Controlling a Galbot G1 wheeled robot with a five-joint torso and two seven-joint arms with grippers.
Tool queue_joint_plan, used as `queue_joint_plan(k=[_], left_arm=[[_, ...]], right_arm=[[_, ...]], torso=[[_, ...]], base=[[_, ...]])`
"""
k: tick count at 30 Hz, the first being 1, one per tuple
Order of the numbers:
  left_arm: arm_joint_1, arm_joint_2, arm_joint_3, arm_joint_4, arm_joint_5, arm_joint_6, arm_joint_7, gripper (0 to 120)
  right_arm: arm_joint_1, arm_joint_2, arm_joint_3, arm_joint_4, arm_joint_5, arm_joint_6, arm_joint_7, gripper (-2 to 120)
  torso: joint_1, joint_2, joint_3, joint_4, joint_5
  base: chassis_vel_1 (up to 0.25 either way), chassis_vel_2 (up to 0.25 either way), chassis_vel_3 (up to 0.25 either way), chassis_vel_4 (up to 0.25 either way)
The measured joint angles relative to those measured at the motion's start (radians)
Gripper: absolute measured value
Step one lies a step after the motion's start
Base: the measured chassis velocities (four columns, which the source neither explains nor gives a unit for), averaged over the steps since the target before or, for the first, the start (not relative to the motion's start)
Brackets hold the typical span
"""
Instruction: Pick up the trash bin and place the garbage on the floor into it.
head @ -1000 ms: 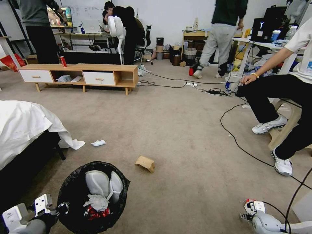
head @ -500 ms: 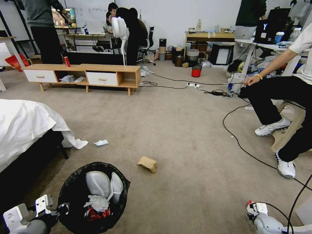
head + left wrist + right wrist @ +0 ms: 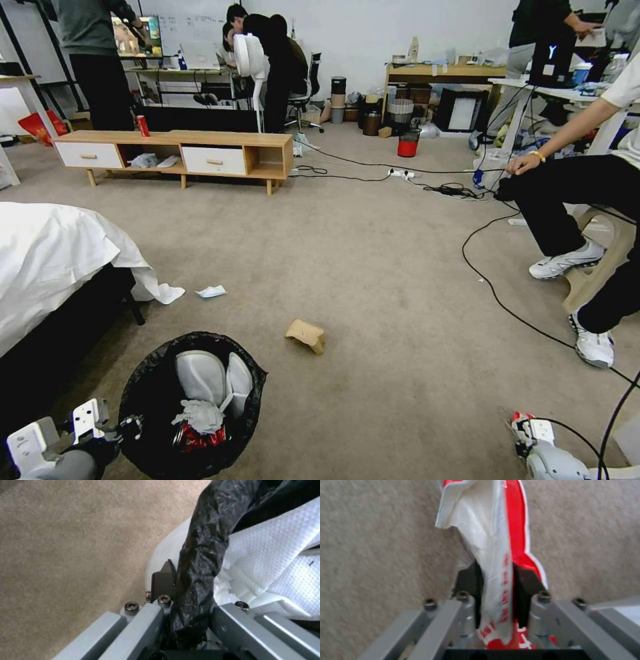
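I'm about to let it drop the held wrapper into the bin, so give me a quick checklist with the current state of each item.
1. Right gripper clamped on the red-white snack bag: ok.
2. Left gripper pinching the trash bin rim through the black liner: ok.
3. Bin mouth open, room above the tissues inside: ok.
4. Snack bag positioned over the bin: not ok, the right gripper sits far to the bin's right.
5. Litter left on the floor: not ok, cardboard piece and paper scrap remain.
6. Black cable clear of the right arm: cannot tell.
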Motion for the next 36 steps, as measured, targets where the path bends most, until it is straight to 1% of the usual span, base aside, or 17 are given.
queue_joint_plan(k=[2,3,4,5,6,7,8,10,11,14,15,17,18,20,27,31,36], left_arm=[[-0.002,0.0,0.002,0.002,0.0,0.0,0.0,0],[-0.005,0.001,0.004,0.003,0.001,0.0,0.0,0],[-0.01,0.001,0.007,0.006,0.001,0.0,0.0,0],[-0.014,0.001,0.01,0.008,0.0,0.0,0.0,0],[-0.014,0.001,0.01,0.008,0.0,0.0,0.0,0],[-0.019,0.001,0.014,0.011,0.0,0.0,-0.001,0],[-0.019,0.001,0.014,0.011,0.0,0.0,-0.001,0],[-0.024,-0.002,0.018,0.014,0.002,0.0,-0.002,0],[-0.024,-0.002,0.018,0.014,0.002,0.0,-0.002,0],[-0.026,-0.006,0.022,0.016,0.007,0.0,-0.003,0],[-0.026,-0.006,0.022,0.016,0.007,0.0,-0.003,0],[-0.026,-0.01,0.023,0.016,0.008,0.0,-0.003,0],[-0.026,-0.01,0.023,0.016,0.008,0.0,-0.003,0],[-0.024,-0.013,0.023,0.016,0.009,0.0,-0.003,0],[-0.02,-0.011,0.015,0.011,0.009,0.0,-0.003,0],[-0.023,-0.011,0.015,0.011,0.008,0.0,-0.004,0],[-0.032,-0.01,0.022,0.013,0.008,0.0,-0.004,0]], right_arm=[[-0.008,-0.006,0.0,0.013,0.004,-0.003,0.005,16],[-0.017,-0.015,0.0,0.026,0.008,-0.006,0.014,11],[-0.031,-0.025,0.0,0.054,0.017,-0.01,0.019,4],[-0.044,-0.036,0.0,0.082,0.026,-0.013,0.024,2],[-0.044,-0.036,0.0,0.082,0.026,-0.013,0.024,2],[-0.063,-0.049,0.0,0.122,0.043,-0.019,0.033,0],[-0.063,-0.049,0.0,0.122,0.043,-0.019,0.033,0],[-0.099,-0.075,-0.001,0.201,0.064,-0.025,0.047,0],[-0.099,-0.075,-0.001,0.201,0.064,-0.025,0.047,0],[-0.155,-0.098,-0.005,0.316,0.083,-0.028,0.065,0],[-0.155,-0.098,-0.005,0.316,0.083,-0.028,0.065,0],[-0.187,-0.109,-0.013,0.397,0.088,-0.026,0.083,0],[-0.187,-0.109,-0.013,0.397,0.088,-0.026,0.083,0],[-0.203,-0.113,-0.026,0.444,0.084,-0.012,0.097,0],[-0.231,-0.126,-0.04,0.531,0.096,0.039,0.109,0],[-0.238,-0.13,-0.043,0.553,0.102,0.058,0.105,0],[-0.227,-0.136,-0.064,0.603,0.15,0.115,0.09,0]], torso=[[0.0,0.0,0.0,-0.0002,-0.0002],[0.0,0.0,0.0,-0.0007,-0.0012],[0.0,0.0,0.0,-0.0018,-0.0029],[0.0,0.0,0.0,-0.0017,-0.0013],[0.0,0.0,0.0,-0.0017,-0.0013],[0.0,0.0,0.0,-0.0018,-0.0004],[0.0,0.0,0.0,-0.0018,-0.0004],[0.0,0.0,0.0,0.0005,-0.0011],[0.0,0.0,0.0,0.0005,-0.0011],[0.0,0.0,0.0,0.0005,-0.0002],[0.0,0.0,0.0,0.0005,-0.0002],[0.0,0.0,0.0,0.0003,-0.0008],[0.0,0.0,0.0,0.0003,-0.0008],[0.0,0.0,0.0,0.0005,-0.0003],[0.0,0.0,0.0,0.0007,-0.0005],[0.0,0.0,0.0,0.0007,-0.0005],[0.0,0.0,0.0,0.0006,-0.0004]], base=[[0.0,0.0,0.0,0.0],[0.0,0.0,0.0,0.0],[0.0,0.0,0.0,0.0],[0.0,0.0,0.0,0.0],[0.0,0.0,0.0,0.0],[0.0,0.0,0.0,0.0],[0.0,0.0,0.0,0.0],[0.0,0.0,0.0,0.0],[0.0,0.0,0.0,0.0],[0.0,0.0,0.0,0.0],[0.0,0.0,0.0,0.0],[0.0,0.0,0.0,0.0],[0.0,0.0,0.0,0.0],[0.0,0.0,0.0,0.0],[0.0,0.0,0.0,0.0],[0.0,0.0,0.0,0.0],[0.0,0.0,0.0,0.0]])
